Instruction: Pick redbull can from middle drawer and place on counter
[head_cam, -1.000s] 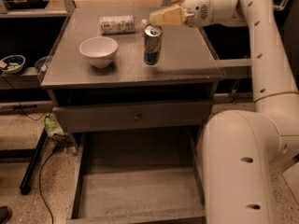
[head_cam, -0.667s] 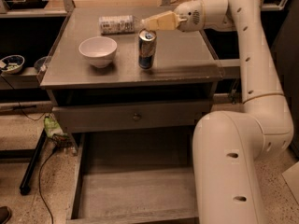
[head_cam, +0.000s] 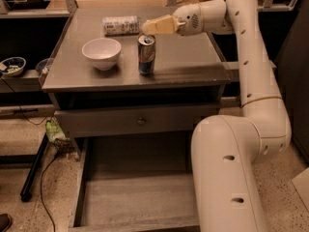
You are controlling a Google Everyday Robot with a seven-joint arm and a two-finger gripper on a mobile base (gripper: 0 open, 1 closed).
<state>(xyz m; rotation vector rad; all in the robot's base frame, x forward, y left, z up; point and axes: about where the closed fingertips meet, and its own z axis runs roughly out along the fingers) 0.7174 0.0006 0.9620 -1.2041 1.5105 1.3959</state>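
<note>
The redbull can (head_cam: 146, 55) stands upright on the counter (head_cam: 193, 62), right of the white bowl. My gripper (head_cam: 150, 27) hangs just above and behind the can's silver top, pointing left, at the end of the white arm reaching in from the right. I cannot tell whether it touches the can. The middle drawer (head_cam: 135, 197) is pulled out below, and its plank floor is bare.
A white bowl (head_cam: 101, 52) sits on the counter left of the can. A clear plastic bottle (head_cam: 120, 24) lies on its side behind them. The closed drawer front with a round knob (head_cam: 140, 121) is above the open drawer. My arm's base (head_cam: 227, 178) stands at the drawer's right.
My arm and the can have shifted slightly left and down in the view. The gripper stays just above the can's top, and the can stands nearer the bowl on the counter.
</note>
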